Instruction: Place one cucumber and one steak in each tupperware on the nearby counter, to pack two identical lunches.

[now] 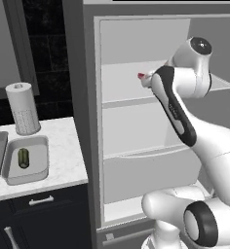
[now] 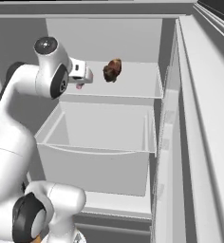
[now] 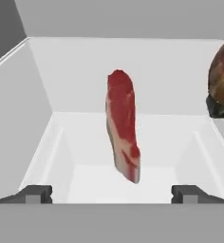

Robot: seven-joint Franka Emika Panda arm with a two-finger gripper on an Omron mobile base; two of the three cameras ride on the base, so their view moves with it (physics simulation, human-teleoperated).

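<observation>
Two steaks sit on the fridge shelf point(image 2: 133, 88): our spread-wide, empty gripper point(image 3: 112, 193) faces the red slab point(image 3: 122, 133); closing off-centre could knock it toward the brown chunk point(image 2: 112, 70).

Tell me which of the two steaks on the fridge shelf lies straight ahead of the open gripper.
The flat red slab steak, centred ahead of the gripper; the lumpy brown chunk sits off to one side.

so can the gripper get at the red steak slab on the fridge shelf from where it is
Probably yes: the gripper is open and faces the red steak slab head-on on the fridge shelf, nothing between them. The brown chunk sits off to one side.
</observation>
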